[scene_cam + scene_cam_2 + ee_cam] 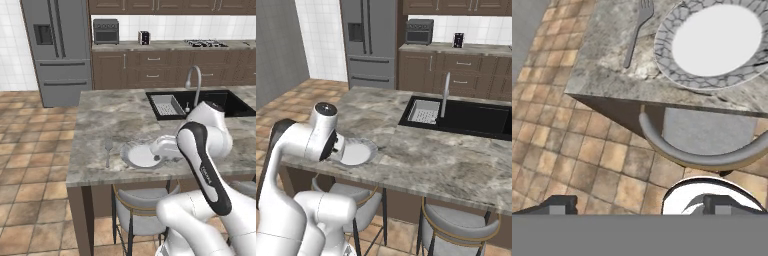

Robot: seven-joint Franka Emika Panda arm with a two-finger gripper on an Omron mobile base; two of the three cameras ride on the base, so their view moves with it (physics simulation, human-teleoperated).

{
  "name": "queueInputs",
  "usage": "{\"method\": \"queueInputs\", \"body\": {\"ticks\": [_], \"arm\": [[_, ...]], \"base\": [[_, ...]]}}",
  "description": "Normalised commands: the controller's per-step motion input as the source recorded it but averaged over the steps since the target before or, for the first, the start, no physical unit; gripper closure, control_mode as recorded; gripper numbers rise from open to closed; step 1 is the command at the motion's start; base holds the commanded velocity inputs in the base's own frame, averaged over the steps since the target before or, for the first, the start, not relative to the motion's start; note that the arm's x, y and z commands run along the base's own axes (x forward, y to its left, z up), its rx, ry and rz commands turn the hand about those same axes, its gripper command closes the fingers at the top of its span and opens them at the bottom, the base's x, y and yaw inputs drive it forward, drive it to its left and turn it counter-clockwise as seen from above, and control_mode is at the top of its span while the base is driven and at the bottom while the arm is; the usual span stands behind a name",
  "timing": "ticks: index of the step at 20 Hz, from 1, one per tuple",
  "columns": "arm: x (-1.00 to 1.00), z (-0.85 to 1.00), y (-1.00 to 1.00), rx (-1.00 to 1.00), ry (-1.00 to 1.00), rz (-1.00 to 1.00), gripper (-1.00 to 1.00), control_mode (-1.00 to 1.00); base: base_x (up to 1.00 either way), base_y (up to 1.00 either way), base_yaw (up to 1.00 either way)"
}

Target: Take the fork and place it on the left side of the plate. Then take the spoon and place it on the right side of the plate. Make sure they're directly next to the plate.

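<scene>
The all-grey fork [637,32] lies on the stone counter just left of the plate [667,60], close to the counter's front edge; it shows too in the left base view, fork [107,151] beside plate [131,159]. A thin dark streak, part of its grey pattern, crosses the plate's right rim. My gripper [643,207] is open and empty, held out in front of the counter edge above the stool and floor, and looks back at the plate and fork.
A grey-seated stool [704,135] stands tucked under the counter right below the plate. A black sink [200,102] with a tap and a dish rack is set in the counter's far right. My own arm [202,160] hides the plate's right side.
</scene>
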Motion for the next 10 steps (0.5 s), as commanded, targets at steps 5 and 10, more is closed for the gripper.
{"method": "queueInputs", "body": {"ticks": [5,10], "arm": [[-0.27,0.41,-0.08,0.00,0.38,0.00,-1.00,-1.00],[-0.42,0.05,-0.15,-0.02,0.14,0.00,-1.00,-1.00]], "base": [[0.00,0.00,0.00],[0.00,0.00,0.00]]}}
